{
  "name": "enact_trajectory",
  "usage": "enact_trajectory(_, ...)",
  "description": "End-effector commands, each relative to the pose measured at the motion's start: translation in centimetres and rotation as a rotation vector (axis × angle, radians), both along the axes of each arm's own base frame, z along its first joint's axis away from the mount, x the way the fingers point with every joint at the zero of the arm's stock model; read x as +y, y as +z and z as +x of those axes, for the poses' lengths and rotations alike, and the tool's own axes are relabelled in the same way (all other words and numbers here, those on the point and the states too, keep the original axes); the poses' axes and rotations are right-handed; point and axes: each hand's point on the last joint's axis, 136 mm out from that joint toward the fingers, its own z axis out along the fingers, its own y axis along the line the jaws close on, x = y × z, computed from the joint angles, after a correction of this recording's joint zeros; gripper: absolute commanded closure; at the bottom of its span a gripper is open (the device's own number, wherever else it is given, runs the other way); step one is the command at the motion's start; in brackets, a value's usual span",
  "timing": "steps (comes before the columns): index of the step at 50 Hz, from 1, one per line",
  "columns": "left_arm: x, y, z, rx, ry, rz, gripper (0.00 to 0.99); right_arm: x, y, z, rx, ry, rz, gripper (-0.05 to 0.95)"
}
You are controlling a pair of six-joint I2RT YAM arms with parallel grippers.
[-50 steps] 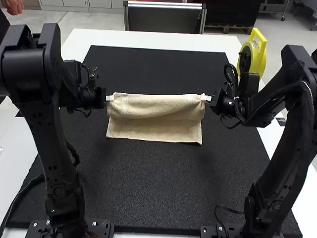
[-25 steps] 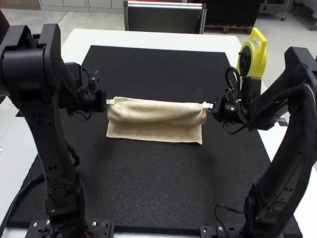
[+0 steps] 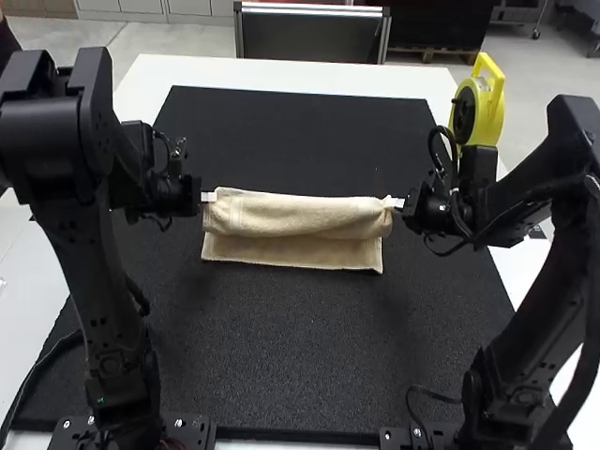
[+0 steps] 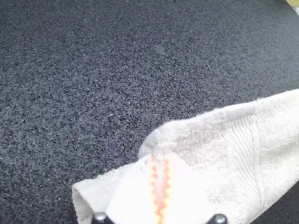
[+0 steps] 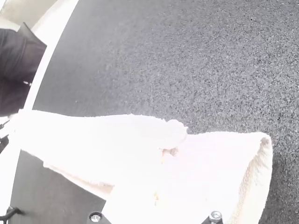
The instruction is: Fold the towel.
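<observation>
My left gripper (image 3: 208, 197) is shut on the far-left corner of the cream towel (image 3: 300, 217), and my right gripper (image 3: 397, 202) is shut on its far-right corner. Between them the towel's far part lies rolled over in a puffy fold, with a flat lower layer showing on the near side. In the left wrist view the left gripper (image 4: 160, 161) pinches the towel (image 4: 224, 140), its orange-striped pads together. The right wrist view has the towel (image 5: 210, 158) bunched around the tips of the right gripper (image 5: 163, 163).
A black mat (image 3: 300, 366) lies under the towel on the white table (image 3: 309, 70). At the far right stands a yellow reel (image 3: 494, 112) close to the right arm. Cables hang beside both arms.
Both grippers have shifted slightly toward the near side, the right one more, bringing the towel's rolled part nearer. Less of the flat lower layer shows than before.
</observation>
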Motion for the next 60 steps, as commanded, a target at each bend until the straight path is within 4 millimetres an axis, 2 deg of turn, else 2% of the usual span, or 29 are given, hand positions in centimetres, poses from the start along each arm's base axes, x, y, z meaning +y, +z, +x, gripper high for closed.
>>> enact_trajectory(1,0.6,0.7,-0.1,-0.027,0.008,0.019,0.969,-0.8,0.8,0.0,-0.037,-0.017,-0.011,0.92)
enact_trajectory(15,0.8,0.9,0.1,-0.043,0.013,0.029,0.969,-0.8,0.5,-0.2,-0.034,-0.021,-0.016,0.91)
enact_trajectory(19,1.0,0.8,0.2,-0.044,0.025,0.041,0.934,-1.0,0.4,-0.1,-0.041,-0.032,-0.024,0.78)
enact_trajectory(23,1.0,0.8,0.2,-0.049,0.026,0.043,0.739,-1.3,0.3,0.1,-0.045,-0.047,-0.035,0.58)
enact_trajectory(26,1.2,0.8,0.3,-0.055,0.030,0.050,0.730,-1.3,0.4,0.2,-0.055,-0.052,-0.038,0.51)
enact_trajectory(27,1.2,0.8,0.3,-0.055,0.034,0.053,0.687,-1.3,0.5,0.2,-0.058,-0.052,-0.038,0.46)
enact_trajectory(29,1.3,0.8,0.4,-0.057,0.039,0.059,0.525,-1.4,0.5,0.3,-0.061,-0.056,-0.040,0.32)
enact_trajectory(31,1.4,0.9,0.5,-0.062,0.041,0.062,0.361,-1.5,0.6,0.5,-0.065,-0.064,-0.046,0.10)
enact_trajectory(33,1.5,0.9,0.5,-0.065,0.043,0.064,0.279,-1.7,0.6,0.6,-0.069,-0.074,-0.053,-0.01)
enact_trajectory(36,1.6,0.9,0.7,-0.068,0.049,0.071,0.139,-1.7,0.6,0.7,-0.070,-0.074,-0.053,-0.01)
enact_trajectory(39,1.8,1.0,0.7,-0.069,0.056,0.074,0.084,-1.9,0.7,0.7,-0.072,-0.077,-0.053,-0.01)
enact_trajectory(49,2.8,1.3,0.8,-0.072,0.083,0.071,0.064,-1.9,0.2,0.4,-0.051,-0.064,-0.065,-0.01)
enact_trajectory(60,2.9,1.3,0.8,-0.073,0.083,0.072,0.066,-1.7,-0.9,-0.5,-0.004,-0.027,-0.092,-0.01)
